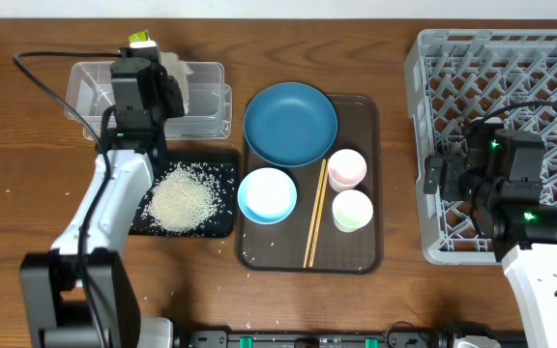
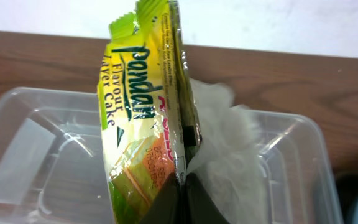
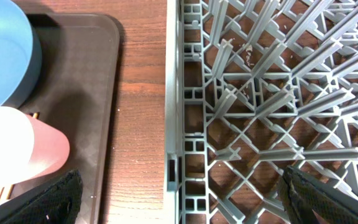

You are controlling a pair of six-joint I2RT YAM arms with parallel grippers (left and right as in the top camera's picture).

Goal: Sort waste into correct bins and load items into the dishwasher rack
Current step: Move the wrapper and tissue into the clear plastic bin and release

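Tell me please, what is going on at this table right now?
The left hand pinches the yellow-green snack wrapper above the clear tub, with the white tissue right beside it. The rice lies heaped on the black tray. The plate, bowl, pinkish cup, whitish cup and chopsticks are on the brown tray, none yet in the rack. The right hand is open and empty over the rack's left edge.

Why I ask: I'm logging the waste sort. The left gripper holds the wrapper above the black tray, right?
Not quite. The left gripper does hold the wrapper, but above the clear tub, not the black tray. The left wrist view shows the tub's walls beneath the wrapper, and the overhead view agrees.
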